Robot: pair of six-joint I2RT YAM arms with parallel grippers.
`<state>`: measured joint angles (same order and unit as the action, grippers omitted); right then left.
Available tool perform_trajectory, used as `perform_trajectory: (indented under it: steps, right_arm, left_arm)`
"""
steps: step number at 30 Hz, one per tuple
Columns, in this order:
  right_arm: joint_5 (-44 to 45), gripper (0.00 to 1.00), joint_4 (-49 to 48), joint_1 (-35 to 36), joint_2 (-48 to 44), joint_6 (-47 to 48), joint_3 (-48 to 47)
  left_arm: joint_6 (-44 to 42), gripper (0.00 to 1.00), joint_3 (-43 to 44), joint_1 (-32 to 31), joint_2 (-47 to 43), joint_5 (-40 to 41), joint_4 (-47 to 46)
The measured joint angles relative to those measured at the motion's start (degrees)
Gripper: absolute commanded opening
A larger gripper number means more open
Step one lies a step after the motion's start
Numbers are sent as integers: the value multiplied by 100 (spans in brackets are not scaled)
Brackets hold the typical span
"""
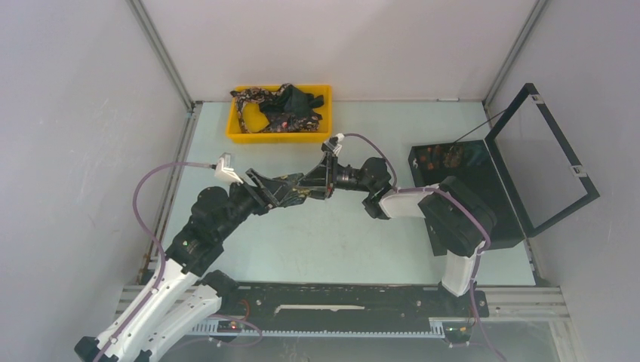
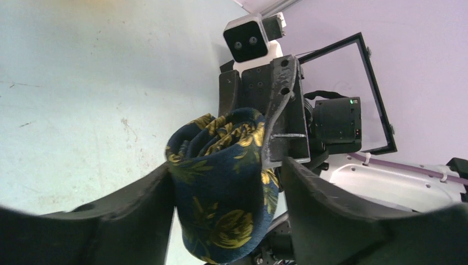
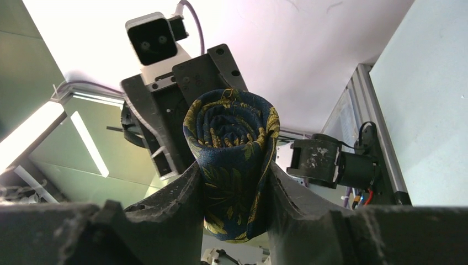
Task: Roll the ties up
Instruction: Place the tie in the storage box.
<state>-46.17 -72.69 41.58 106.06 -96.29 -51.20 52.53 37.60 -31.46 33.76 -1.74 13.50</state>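
- The rolled tie (image 3: pixel 232 160) is held in the air over the middle of the table (image 1: pixel 324 249). It is set right between the two grippers, which are met tip to tip.
- The right gripper (image 3: pixel 234 165) is clamped on the tie, and both fingers are pressed into the cloth.
- The left gripper (image 2: pixel 225 165) is seen a bit wider than the roll. One finger is touched by the cloth, and a thin gap is seen at the other.
- The tie's length is run between each pair of fingers. Its curled end is seen at the top in both wrist views.
- The tie is likely being passed to the right arm.
- The box (image 1: pixel 468 181) is found to the right, nearer that arm, with its lid up.
- The tray (image 1: pixel 234 130) with other ties (image 1: pixel 287 105) is set at the far edge, well apart.
- The table is flat and pale, and walls are seen on both sides.
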Motion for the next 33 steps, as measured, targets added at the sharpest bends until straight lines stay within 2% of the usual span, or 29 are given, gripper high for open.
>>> perform_trajectory:
  steps: [4, 15, 24, 27, 33]
  right_arm:
    - [-22, 8, 212, -15, 0, 98, 0]
    - [-168, 3, 1038, -310, -184, 490, 0]
    - [-190, 0, 3377, -1237, -1419, 2085, -2]
    - [-160, 0, 4474, -1707, -1812, 2872, -44]
    - [295, 0, 7412, -3108, -2514, 4940, -527]
  left_arm:
    - [-7, 85, 0, -2, 0, -4, 7]
    - [-61, 99, 0, -2, -245, 350, 396]
    - [-361, 100, 295, 0, -448, 1248, 1755]
    - [-579, 100, 728, 0, -439, 1569, 2363]
    - [-1161, 100, 1508, 0, -439, 2168, 3292]
